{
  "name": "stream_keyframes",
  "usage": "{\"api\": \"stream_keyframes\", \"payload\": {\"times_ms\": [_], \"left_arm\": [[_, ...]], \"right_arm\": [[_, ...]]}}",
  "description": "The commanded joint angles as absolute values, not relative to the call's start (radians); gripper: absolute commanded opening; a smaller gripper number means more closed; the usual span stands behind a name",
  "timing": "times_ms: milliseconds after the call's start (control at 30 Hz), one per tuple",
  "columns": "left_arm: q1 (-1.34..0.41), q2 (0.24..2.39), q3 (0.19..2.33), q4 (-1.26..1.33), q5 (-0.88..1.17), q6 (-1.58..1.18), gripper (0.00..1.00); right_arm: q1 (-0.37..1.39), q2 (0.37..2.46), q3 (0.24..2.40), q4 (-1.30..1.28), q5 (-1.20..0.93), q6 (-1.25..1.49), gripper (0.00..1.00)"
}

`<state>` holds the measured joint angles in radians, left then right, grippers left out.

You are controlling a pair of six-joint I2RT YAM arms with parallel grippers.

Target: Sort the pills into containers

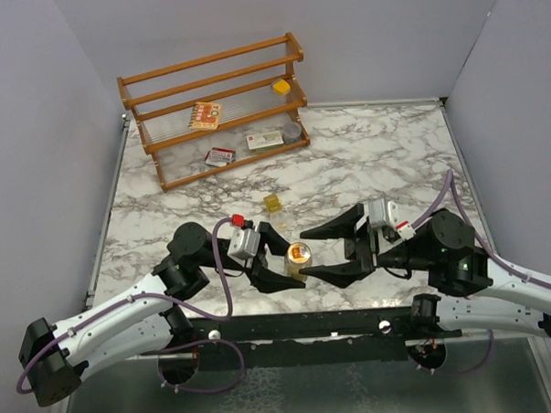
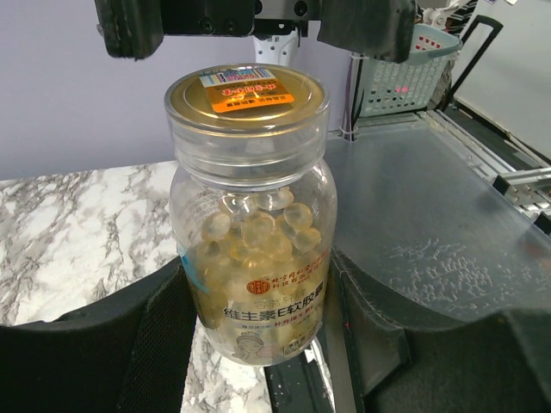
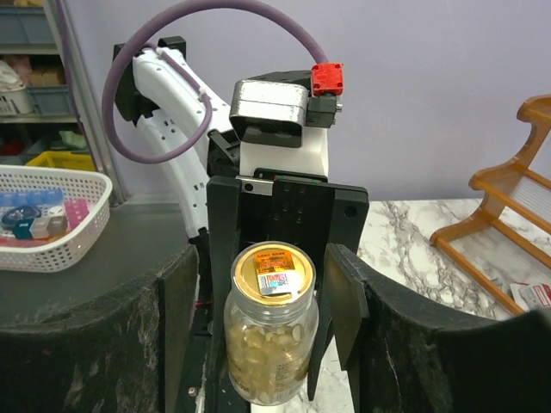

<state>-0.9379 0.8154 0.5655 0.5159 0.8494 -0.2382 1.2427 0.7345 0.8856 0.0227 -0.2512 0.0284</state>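
The left arm [image 1: 107, 325] and right arm [image 1: 513, 297] had white shells, black joints and looping purple cables [image 3: 109, 95]. The left gripper [image 1: 294, 259] and right gripper [image 1: 307, 254] bore black wedge fingers [image 1: 277, 280], silver wrist blocks [image 1: 245, 238] and red connectors [image 1: 239, 219].

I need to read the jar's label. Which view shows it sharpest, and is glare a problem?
Left wrist: jar close and sharp, label print legible, little glare on the lid. Right wrist: jar sharp but smaller, side label not visible. Top external: jar tiny, only its bright lid shows.
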Motion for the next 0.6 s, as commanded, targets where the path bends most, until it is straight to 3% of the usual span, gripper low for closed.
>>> {"api": "stream_keyframes", "payload": {"times_ms": [0,567], "left_arm": [[-0.949,0.816,0.593,0.572,0.888,-0.25,0.0],[-0.973,0.82,0.597,0.581,0.866,-0.244,0.0]], "right_arm": [[1.249,0.755,0.876,0.067,-0.305,0.021,0.61],[1.249,0.771,0.864,0.082,-0.308,0.03,0.5]]}}
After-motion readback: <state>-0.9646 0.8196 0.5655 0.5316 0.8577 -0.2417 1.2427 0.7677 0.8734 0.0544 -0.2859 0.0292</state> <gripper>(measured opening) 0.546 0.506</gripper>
